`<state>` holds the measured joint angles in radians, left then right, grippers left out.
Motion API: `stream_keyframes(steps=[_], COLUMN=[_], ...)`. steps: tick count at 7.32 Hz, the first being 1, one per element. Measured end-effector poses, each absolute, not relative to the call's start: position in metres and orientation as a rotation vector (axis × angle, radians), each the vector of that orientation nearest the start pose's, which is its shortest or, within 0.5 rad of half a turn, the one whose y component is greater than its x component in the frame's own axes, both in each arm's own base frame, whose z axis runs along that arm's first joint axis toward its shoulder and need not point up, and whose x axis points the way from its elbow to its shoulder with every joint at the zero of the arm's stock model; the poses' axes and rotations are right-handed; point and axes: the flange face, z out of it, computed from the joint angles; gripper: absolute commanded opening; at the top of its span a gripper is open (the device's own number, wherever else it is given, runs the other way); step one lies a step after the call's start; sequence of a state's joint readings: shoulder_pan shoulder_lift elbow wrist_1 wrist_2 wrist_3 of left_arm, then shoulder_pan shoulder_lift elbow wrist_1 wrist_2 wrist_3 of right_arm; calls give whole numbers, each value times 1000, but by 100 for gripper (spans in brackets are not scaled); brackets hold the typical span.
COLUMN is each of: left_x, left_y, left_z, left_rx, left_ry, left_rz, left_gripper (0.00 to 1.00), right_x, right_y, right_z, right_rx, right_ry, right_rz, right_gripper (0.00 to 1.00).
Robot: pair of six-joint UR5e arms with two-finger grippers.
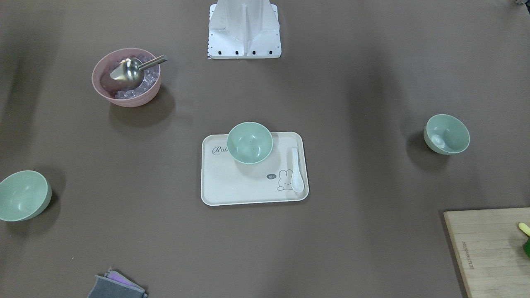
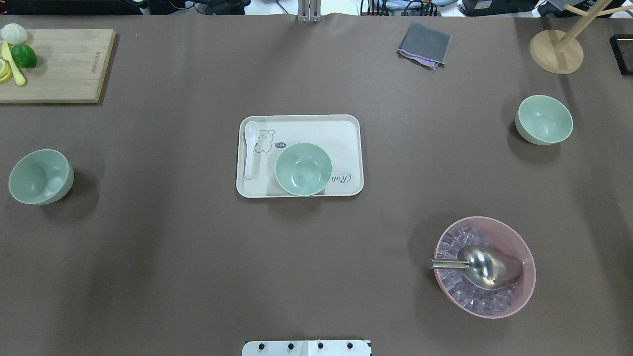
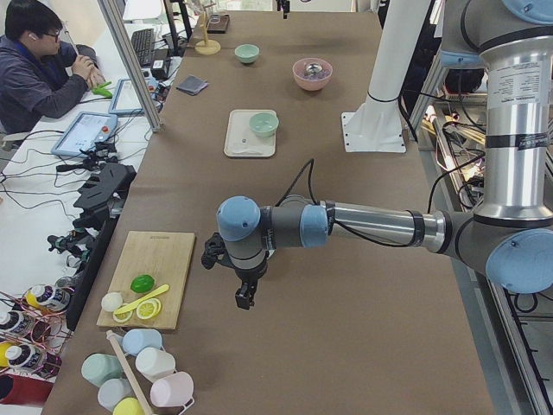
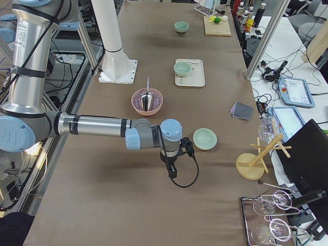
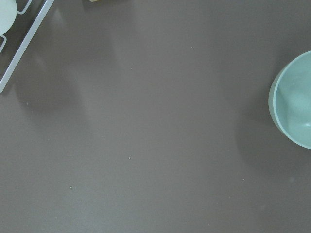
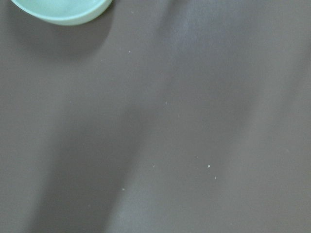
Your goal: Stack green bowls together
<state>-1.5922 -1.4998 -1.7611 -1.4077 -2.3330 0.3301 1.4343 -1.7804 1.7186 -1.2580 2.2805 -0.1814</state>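
Three pale green bowls stand apart on the brown table. One green bowl [image 2: 303, 169] sits on the cream tray [image 2: 346, 133] in the middle. A second bowl [image 2: 41, 176] is at the robot's left end, and a third [image 2: 544, 119] is at the right end. My left gripper [image 3: 244, 298] hangs over the table's left end, and the left wrist view shows that bowl [image 5: 294, 99] at its right edge. My right gripper [image 4: 172, 171] hangs close to the right-end bowl [image 4: 204, 138]. I cannot tell whether either gripper is open or shut.
A pink bowl [image 2: 484, 267] with ice cubes and a metal scoop stands at the near right. A white spoon [image 2: 250, 148] lies on the tray. A cutting board [image 2: 54, 64] with fruit, a grey cloth [image 2: 424, 45] and a wooden stand [image 2: 556, 49] line the far edge.
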Motion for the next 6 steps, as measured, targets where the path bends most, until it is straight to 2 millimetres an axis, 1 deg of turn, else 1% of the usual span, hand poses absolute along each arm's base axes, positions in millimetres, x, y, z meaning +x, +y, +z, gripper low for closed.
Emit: stream_keyframes(steps=[1, 2, 4, 5, 6], left_x=[-75, -75, -74, -73, -70], left_y=[-459, -464, -479, -484, -485], left_z=[603, 591, 578, 576, 574], left_rx=[121, 160, 313, 376, 397], left_ry=[756, 752, 742, 752, 796], left_rz=[289, 305, 359, 355, 324], left_gripper=[98, 98, 98, 98, 98], right_x=[10, 9, 6, 1, -8], right_y=[-429, -435, -452, -461, -474], right_z=[642, 630, 589, 568, 550], right_rx=[306, 348, 410, 430, 448], right_ry=[-702, -703, -730, -745, -759], right_rz=[-405, -399, -349, -328, -329], right_gripper=[100, 100, 100, 100, 100])
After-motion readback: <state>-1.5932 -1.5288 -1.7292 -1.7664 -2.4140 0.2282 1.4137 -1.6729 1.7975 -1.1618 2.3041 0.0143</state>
